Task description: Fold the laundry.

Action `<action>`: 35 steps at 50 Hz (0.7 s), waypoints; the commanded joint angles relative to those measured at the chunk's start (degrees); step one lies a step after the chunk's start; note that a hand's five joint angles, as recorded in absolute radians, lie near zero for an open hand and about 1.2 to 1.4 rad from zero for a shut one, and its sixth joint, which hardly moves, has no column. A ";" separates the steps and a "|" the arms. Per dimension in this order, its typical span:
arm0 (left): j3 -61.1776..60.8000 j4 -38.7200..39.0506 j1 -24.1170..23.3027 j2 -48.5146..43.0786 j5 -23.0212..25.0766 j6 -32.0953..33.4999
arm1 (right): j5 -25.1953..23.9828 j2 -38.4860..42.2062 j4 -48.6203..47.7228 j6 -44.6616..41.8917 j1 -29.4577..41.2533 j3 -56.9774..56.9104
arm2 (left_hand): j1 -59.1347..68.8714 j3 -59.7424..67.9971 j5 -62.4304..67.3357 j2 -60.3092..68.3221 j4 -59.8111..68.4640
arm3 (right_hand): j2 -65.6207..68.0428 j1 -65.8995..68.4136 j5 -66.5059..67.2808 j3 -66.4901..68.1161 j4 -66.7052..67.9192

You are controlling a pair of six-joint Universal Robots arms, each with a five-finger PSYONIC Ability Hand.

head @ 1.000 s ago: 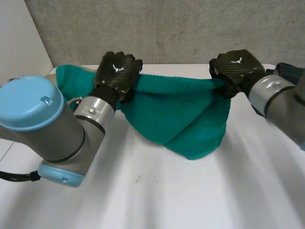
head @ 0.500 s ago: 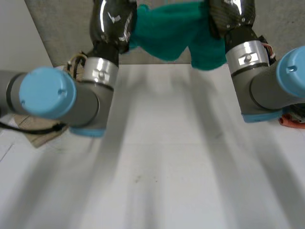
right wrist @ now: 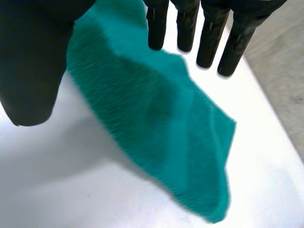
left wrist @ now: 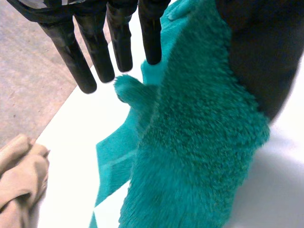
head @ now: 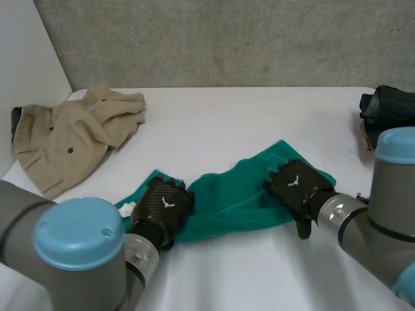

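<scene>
A teal towel (head: 227, 194) lies crumpled in a long band across the near part of the white table (head: 246, 123). My left hand (head: 165, 204) rests on the towel's left end and my right hand (head: 298, 188) on its right end. In the left wrist view the left hand (left wrist: 71, 52) has straight, spread fingers, and the towel (left wrist: 190, 142) lies loose under the palm. In the right wrist view the right hand (right wrist: 209, 42) is also open, its fingers straight above the towel (right wrist: 156, 128), whose corner lies flat on the table.
Crumpled tan trousers (head: 71, 136) lie at the far left of the table. A dark garment (head: 389, 107) sits at the far right edge. A grey wall stands behind the table.
Both hands were clenched on the towel and swung it up high. They have brought it down onto the near part of the table and opened their fingers.
</scene>
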 commanded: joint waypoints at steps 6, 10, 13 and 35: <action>7.21 -3.84 8.37 9.94 8.15 -3.73 | -5.37 -5.09 -0.34 8.33 -3.60 -7.73 | -8.65 -10.77 -10.46 -9.89 -10.17 | -4.37 -2.15 -5.46 -4.47 -4.82; 10.19 -5.87 13.64 9.42 15.88 -5.40 | -5.37 -0.18 4.66 8.16 -4.30 -14.14 | -7.98 -10.10 -9.79 -9.22 -9.51 | -4.37 -2.15 -5.46 -4.47 -4.82; 12.40 -6.75 17.43 7.93 19.85 -5.93 | -5.38 5.43 9.22 7.81 -4.48 -20.19 | -7.31 -9.42 -9.11 -8.54 -8.83 | -4.37 -2.15 -5.46 -4.47 -4.82; 15.66 -18.36 25.00 -9.30 24.61 -1.28 | -5.46 18.73 11.62 -2.57 -4.92 -27.08 | 5.82 3.70 4.01 4.58 4.29 | -4.37 -2.15 -5.46 -4.47 -4.82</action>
